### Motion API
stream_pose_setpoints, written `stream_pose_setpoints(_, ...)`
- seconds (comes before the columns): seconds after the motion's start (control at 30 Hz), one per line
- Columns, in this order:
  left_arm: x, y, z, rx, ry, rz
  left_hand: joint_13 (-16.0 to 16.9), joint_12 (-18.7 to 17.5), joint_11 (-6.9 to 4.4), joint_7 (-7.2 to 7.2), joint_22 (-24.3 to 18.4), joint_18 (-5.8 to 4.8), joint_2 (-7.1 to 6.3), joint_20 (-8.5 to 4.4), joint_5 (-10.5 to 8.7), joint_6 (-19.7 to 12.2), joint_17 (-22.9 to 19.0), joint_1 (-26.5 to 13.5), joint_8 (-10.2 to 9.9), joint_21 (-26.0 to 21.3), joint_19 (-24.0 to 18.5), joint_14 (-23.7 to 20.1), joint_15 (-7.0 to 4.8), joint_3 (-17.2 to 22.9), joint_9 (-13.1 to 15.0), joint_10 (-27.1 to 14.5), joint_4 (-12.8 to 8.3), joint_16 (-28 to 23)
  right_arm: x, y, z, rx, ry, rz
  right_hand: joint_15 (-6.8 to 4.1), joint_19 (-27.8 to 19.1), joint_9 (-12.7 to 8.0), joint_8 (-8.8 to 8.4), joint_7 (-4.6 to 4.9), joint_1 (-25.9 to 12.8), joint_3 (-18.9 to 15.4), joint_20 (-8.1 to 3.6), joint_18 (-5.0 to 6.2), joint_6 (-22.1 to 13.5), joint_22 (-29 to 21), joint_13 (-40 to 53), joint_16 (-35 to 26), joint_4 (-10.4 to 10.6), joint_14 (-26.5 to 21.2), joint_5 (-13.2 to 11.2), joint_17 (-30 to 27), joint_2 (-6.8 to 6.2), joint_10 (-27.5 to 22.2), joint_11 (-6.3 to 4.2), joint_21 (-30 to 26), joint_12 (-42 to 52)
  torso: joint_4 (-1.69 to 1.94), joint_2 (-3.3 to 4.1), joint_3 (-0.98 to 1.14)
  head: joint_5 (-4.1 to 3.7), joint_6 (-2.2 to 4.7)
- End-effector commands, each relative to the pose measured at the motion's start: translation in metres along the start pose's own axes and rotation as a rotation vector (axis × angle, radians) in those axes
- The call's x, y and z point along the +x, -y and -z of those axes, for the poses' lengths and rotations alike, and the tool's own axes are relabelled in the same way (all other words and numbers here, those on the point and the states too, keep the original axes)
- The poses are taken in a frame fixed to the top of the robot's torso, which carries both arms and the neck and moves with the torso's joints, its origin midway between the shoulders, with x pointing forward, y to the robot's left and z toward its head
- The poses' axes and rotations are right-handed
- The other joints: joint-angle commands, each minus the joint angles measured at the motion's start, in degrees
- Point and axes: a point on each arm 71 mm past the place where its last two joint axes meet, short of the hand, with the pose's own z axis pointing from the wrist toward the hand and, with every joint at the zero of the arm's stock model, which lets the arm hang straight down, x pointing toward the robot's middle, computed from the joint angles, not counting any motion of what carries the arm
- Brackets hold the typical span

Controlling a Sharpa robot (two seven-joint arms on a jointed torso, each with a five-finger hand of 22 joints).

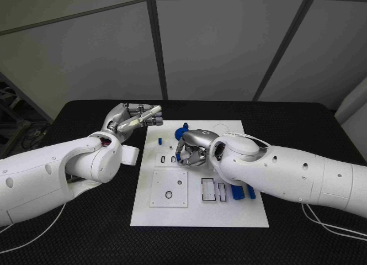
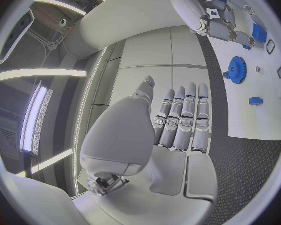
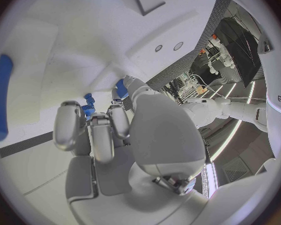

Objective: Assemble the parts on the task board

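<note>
1. Where the black textured table [image 1: 88, 221] carries the flat white task board [image 1: 201, 215], the right hand [image 1: 193, 150] rests over the board's middle, fingers curled down; whether it grips a part cannot be told.
2. Just beyond that hand's fingers lies a round, toothed blue gear [image 1: 181, 133]; beside it, toward the left hand, stands a small blue peg [image 1: 159, 141].
3. Behind the right wrist, near the forearm, lie an elongated blue bar [image 1: 238, 192] and a short blue cylinder [image 1: 251, 192], next to narrow rectangular slots [image 1: 214, 189].
4. The left hand [image 1: 136, 117] hovers off the board's far corner, fingers straight and together, grasping nothing.
5. From the left wrist, the gear [image 2: 237, 69] shows teeth and a central hub.
</note>
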Motion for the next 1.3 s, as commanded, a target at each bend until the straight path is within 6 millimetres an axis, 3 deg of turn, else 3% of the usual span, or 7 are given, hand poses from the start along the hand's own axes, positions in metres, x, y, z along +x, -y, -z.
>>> stream_pose_setpoints(0.03, 0.001, 0.001, 0.0, 0.002, -0.013, -0.001, 0.0, 0.0, 0.02, 0.03, -0.1, -1.31, 0.65, 0.07, -0.36, 0.2, 0.1, 0.0, -0.4, 0.3, -0.4, 0.5, -0.05, 0.0, 0.0, 0.2, -0.4, -0.3, 0.003, 0.002, 0.0, 0.018, -0.023, 0.012, 0.47, -0.1, -0.1, -0.39, 0.06, -0.8, -0.5, 0.44, 0.02, -0.8, -0.1, -0.3, 0.3, 0.2, 6.2, -1.3, 15.1, -0.08, -0.7, 0.12, -0.3, -0.4, -0.02, 0.01, 0.0, 0.04, -0.03)
stream_pose_setpoints(0.67, 0.0, 0.0, 0.0, -0.006, -0.027, -0.045, 0.1, 0.4, -0.65, -0.53, 0.2, -1.18, 0.97, -0.47, -0.39, 0.9, 0.8, -0.4, -0.4, 1.4, 0.9, 3.0, -0.82, -0.4, 0.0, 1.9, -0.6, 0.4, -0.009, -0.002, 0.007, -0.037, 0.141, -0.036, 1.83, -0.9, -1.1, -2.48, 1.75, -0.8, -5.6, 1.68, 0.26, -7.3, -1.3, -4.0, 0.3, 3.2, 6.2, -3.6, 15.1, -2.58, -4.3, 1.68, -1.1, -3.5, -0.08, -0.05, 0.07, 0.15, 0.12)
stream_pose_setpoints(0.87, -0.003, -0.004, 0.0, -0.061, -0.061, -0.112, 1.1, 2.6, -2.99, -2.07, 1.8, -1.08, 1.13, -2.83, -0.36, 3.9, 3.3, -1.9, 0.5, 5.0, 6.3, 11.4, -3.65, -1.1, 0.3, 8.5, 0.4, 4.4, -0.02, 0.0, 0.026, -0.139, 0.237, -0.133, 2.04, -3.6, -0.9, -1.71, 1.89, 2.4, -6.5, 2.01, 1.08, -7.6, -5.1, -4.5, -0.1, 5.2, 5.9, -3.4, 14.1, -2.32, -4.8, 1.84, -3.3, -3.7, -0.16, -0.21, 0.04, 0.23, 0.28)
stream_pose_setpoints(1.1, 0.001, -0.021, 0.003, -0.278, -0.265, -0.301, 4.8, 6.4, -5.79, -4.27, 5.3, -1.29, 1.42, -7.04, 0.35, 4.9, 11.2, -7.7, 0.8, 12.2, 15.3, 23.4, -7.36, -3.5, 0.4, 16.0, 5.2, 14.9, -0.036, 0.016, 0.058, -0.219, 0.228, -0.351, 0.62, -12.4, 0.1, 2.39, 0.26, 6.3, -4.7, 0.88, 3.58, -1.7, -18.1, -8.7, -5.9, 2.9, 2.3, -0.3, 3.2, 0.0, -8.9, 0.39, -11.8, -7.3, -0.38, -0.89, 0.11, 0.54, 0.0)
stream_pose_setpoints(1.13, 0.002, -0.023, 0.003, -0.307, -0.29, -0.332, 6.1, 7.4, -6.32, -4.67, 6.7, -1.14, 1.43, -8.06, 0.5, 5.0, 15.6, -7.8, 1.3, 14.7, 17.5, 24.5, -7.92, -3.8, 0.6, 16.2, 5.6, 20.8, -0.038, 0.02, 0.062, -0.217, 0.224, -0.38, 0.48, -14.4, 0.1, 2.63, 0.19, 6.4, -4.5, 0.66, 4.15, -1.3, -21.1, -10.5, -7.5, 2.7, 1.5, 0.0, 0.7, 0.1, -10.3, 0.17, -13.9, -9.0, -0.45, -1.0, 0.13, 0.66, -0.08)
stream_pose_setpoints(1.23, 0.003, -0.026, 0.0, -0.379, -0.343, -0.445, 12.8, 13.3, -7.42, -5.95, 12.3, -1.01, 1.03, -10.21, 0.4, 4.8, 49.4, -8.1, 4.2, 23.6, 20.8, 24.2, -8.68, -5.3, 1.5, 15.7, 7.2, 54.5, -0.047, 0.036, 0.076, -0.185, 0.228, -0.453, -0.28, -23.3, -0.3, 3.24, -0.66, 6.7, -3.4, -0.12, 6.69, -0.1, -35.6, -22.2, -16.4, 2.4, -2.3, 0.7, -10.6, 0.24, -16.4, -0.59, -25.1, -20.3, -0.69, -1.53, 0.21, 0.92, -0.36)
stream_pose_setpoints(1.3, 0.003, -0.025, -0.004, -0.409, -0.359, -0.506, 15.2, 16.3, -7.9, -6.24, 16.0, -1.71, 1.21, -10.14, 0.41, 5.7, 58.0, -8.2, 5.6, 27.1, 21.9, 25.0, -9.57, -5.6, 2.2, 16.9, 7.6, 62.0, -0.052, 0.046, 0.082, -0.16, 0.241, -0.489, -0.66, -24.4, -0.5, 3.26, -1.12, 6.7, -2.3, -0.37, 6.77, 0.7, -37.9, -32.5, -24.1, 2.7, -5.3, 0.8, -18.5, 0.32, -19.9, -0.66, -28.5, -31.3, -0.73, -1.83, 0.26, 1.09, -0.52)
